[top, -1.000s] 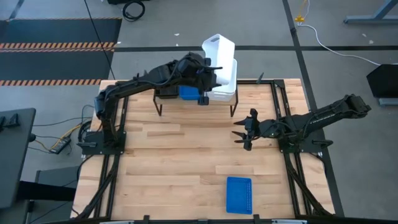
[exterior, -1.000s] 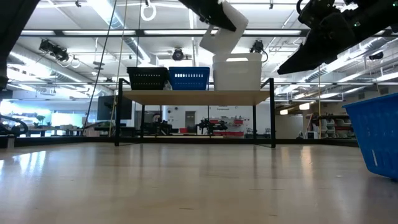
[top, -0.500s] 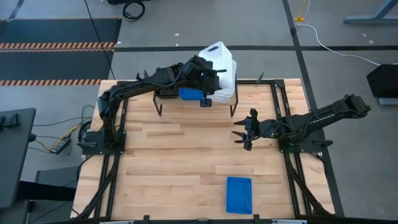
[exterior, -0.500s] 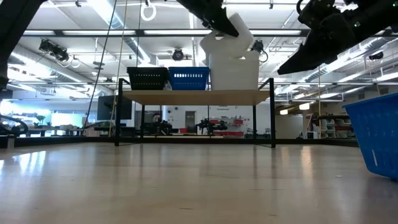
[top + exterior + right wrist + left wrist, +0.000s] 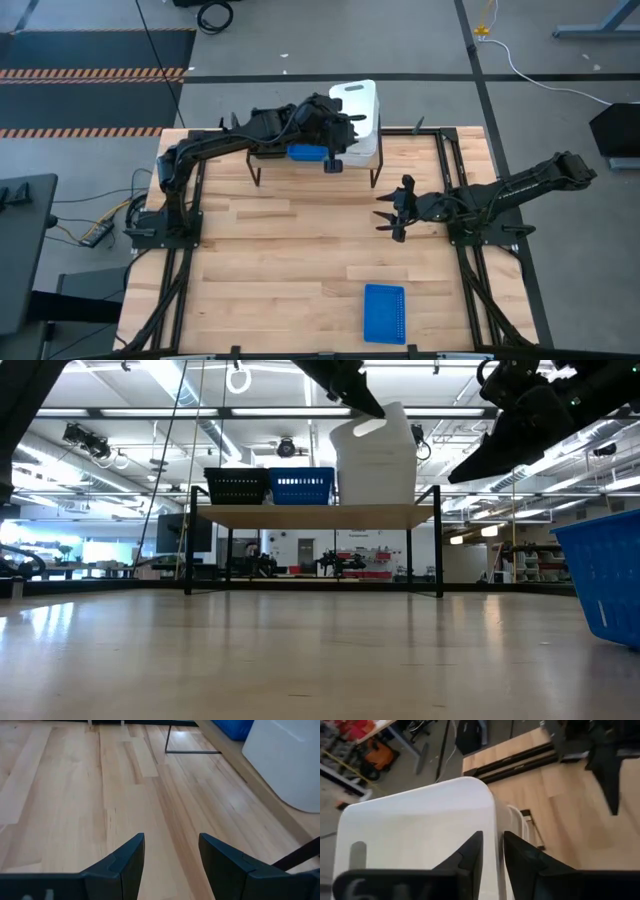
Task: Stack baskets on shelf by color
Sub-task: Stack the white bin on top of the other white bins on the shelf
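Note:
On the shelf (image 5: 310, 515) stand a black basket (image 5: 237, 486), a blue basket (image 5: 303, 485) and, on its right end, a white basket (image 5: 517, 822). My left gripper (image 5: 492, 837) is part open, letting go of a second white basket (image 5: 358, 108), which sits in the top of the first and stands taller than the others in the low view. A further blue basket (image 5: 384, 312) rests on its base near the table's near edge. My right gripper (image 5: 390, 212) hovers open over the table's right half, in front of the shelf. My left gripper loosely straddles one side wall of the upper white basket, close to a rounded corner, with one finger on each side of that wall. The fingers (image 5: 470, 857) come from the table's left, slanting down. The basket sits in the lower white basket, still a little tilted.
The shelf's black legs (image 5: 375, 178) stand on the far part of the wooden table. Black frame rails (image 5: 455, 200) run along the table's left and right sides. Bare wood (image 5: 290, 260) lies between the shelf and the near blue basket.
My left gripper has moved down toward the shelf and begun to open and let go. The white basket, held high and steeply tilted over the shelf's right end a second ago, has come down into the white basket there and is nearly level. My right arm has kept still.

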Robot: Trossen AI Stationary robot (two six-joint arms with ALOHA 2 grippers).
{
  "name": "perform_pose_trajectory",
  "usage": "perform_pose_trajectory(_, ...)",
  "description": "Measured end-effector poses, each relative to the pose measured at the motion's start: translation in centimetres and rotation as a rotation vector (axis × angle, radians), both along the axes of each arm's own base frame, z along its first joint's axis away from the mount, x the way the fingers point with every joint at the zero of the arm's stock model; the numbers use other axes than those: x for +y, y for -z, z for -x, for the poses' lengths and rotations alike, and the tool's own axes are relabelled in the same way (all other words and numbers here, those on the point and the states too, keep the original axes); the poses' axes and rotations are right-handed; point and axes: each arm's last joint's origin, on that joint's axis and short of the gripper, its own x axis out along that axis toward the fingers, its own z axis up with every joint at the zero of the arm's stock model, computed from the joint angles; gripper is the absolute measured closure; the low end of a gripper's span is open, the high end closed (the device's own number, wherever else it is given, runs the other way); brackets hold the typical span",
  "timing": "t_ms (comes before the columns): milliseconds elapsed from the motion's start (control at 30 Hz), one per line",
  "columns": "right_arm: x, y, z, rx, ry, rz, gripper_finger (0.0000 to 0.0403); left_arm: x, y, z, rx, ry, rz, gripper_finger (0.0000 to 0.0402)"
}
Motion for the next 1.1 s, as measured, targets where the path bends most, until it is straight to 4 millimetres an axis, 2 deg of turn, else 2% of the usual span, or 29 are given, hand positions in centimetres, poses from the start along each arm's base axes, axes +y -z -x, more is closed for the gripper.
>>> perform_pose_trajectory(233,0.0,0.1,0.0,0.008,0.001,0.000,0.0208,-1.2,-1.3,0.9,0.026,-0.049,-0.102,0.0325)
perform_pose_trajectory(500,0.0,0.1,0.1,0.014,0.003,-0.008,0.0208,-1.9,-3.0,2.6,-0.003,-0.085,-0.058,0.0314)
perform_pose_trajectory(800,0.0,0.1,0.1,0.012,0.003,-0.015,0.0208,-0.6,-2.3,3.9,0.033,-0.184,0.173,0.0298)
perform_pose_trajectory(1100,0.0,0.1,0.1,0.008,0.003,-0.015,0.0208,-0.4,-1.9,3.9,0.069,-0.152,0.156,0.0250)
